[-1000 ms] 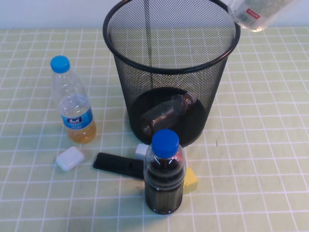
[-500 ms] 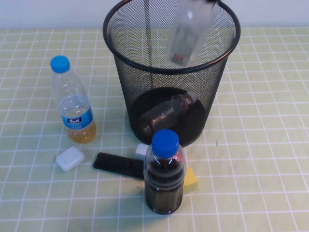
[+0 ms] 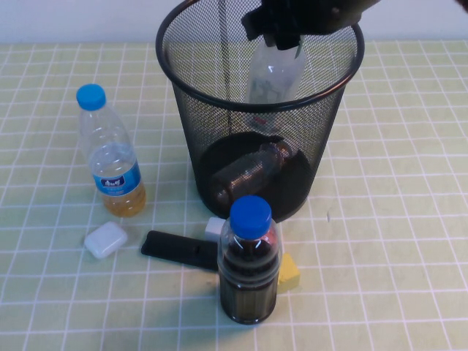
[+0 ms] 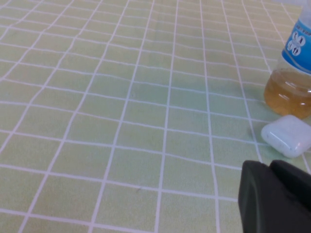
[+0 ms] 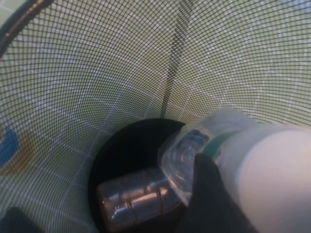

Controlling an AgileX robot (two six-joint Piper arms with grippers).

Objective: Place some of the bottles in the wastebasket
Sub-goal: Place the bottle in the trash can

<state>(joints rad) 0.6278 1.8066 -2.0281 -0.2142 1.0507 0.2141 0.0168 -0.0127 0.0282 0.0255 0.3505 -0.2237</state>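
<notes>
My right gripper [image 3: 281, 29] hangs over the mouth of the black wire-mesh wastebasket [image 3: 175, 73] and is shut on the taller clear bottle [image 3: 274, 73]. The bottle hangs base down, partly below the rim. In the right wrist view the bottle [image 5: 252, 165] fills the near side, with one dark finger [image 5: 206, 194] against it. The small squat bottle [image 3: 248, 172] lies on its side on the basket's floor, and it also shows in the right wrist view [image 5: 131, 199]. My left gripper [image 4: 274, 199] is shut and empty, low over the table near a white case [image 4: 287, 136].
A blue-capped bottle of dark liquid [image 3: 248, 263] stands in front of the basket. A slim blue-capped bottle [image 3: 110, 157] stands to the left. A white case [image 3: 105, 239], a black remote [image 3: 179, 250], a white block [image 3: 214, 227] and a yellow block [image 3: 289, 272] lie near them.
My right gripper has carried the taller bottle from the upper right to above the basket and lowered it into the mouth. Nothing else has moved.
</notes>
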